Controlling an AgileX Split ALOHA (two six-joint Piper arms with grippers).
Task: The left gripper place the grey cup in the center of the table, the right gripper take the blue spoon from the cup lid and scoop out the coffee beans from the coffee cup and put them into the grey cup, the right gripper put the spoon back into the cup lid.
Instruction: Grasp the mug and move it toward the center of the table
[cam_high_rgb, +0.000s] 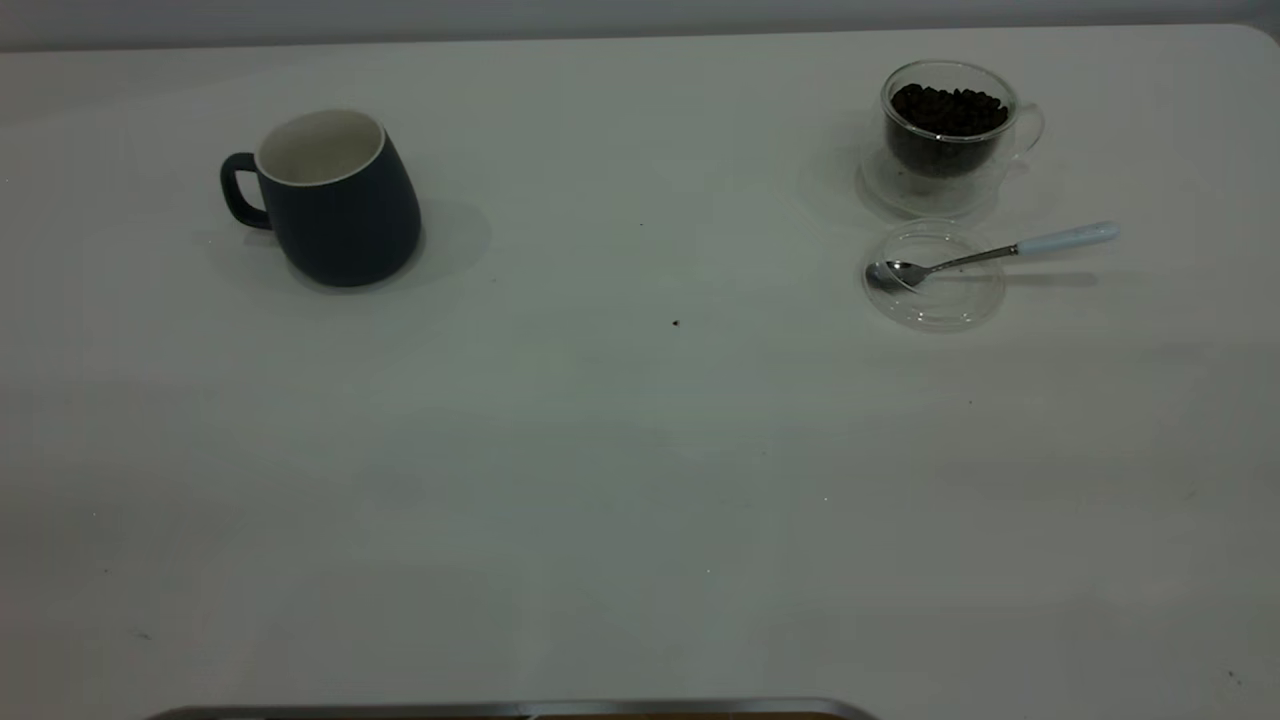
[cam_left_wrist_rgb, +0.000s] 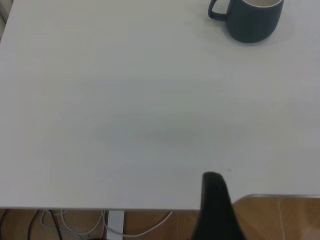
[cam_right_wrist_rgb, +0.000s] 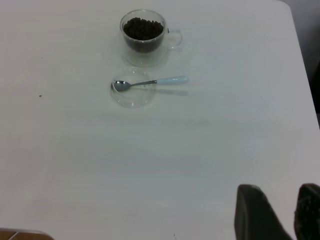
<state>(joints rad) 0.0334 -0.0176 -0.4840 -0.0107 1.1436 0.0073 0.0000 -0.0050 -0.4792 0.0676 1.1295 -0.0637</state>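
The grey cup (cam_high_rgb: 335, 200) stands upright at the far left of the table (cam_high_rgb: 640, 480), handle to the left, its white inside bare. At the far right stands the glass coffee cup (cam_high_rgb: 950, 135) heaped with coffee beans (cam_high_rgb: 948, 108). Just in front of it lies the clear cup lid (cam_high_rgb: 935, 277); the blue spoon (cam_high_rgb: 990, 255) rests with its bowl in the lid and its handle pointing right. Neither gripper shows in the exterior view. My left gripper (cam_left_wrist_rgb: 216, 200) hangs at the near table edge, far from the grey cup (cam_left_wrist_rgb: 250, 17). My right gripper (cam_right_wrist_rgb: 284, 200) is open with nothing in it, well short of the spoon (cam_right_wrist_rgb: 150, 82).
A small dark speck (cam_high_rgb: 676, 323) lies near the table's middle. A metal edge (cam_high_rgb: 520, 710) runs along the near side. Wooden floor (cam_left_wrist_rgb: 280, 220) and loose cables (cam_left_wrist_rgb: 75, 222) show below the table's near edge. The table's rounded corner (cam_right_wrist_rgb: 287, 7) is beyond the coffee cup.
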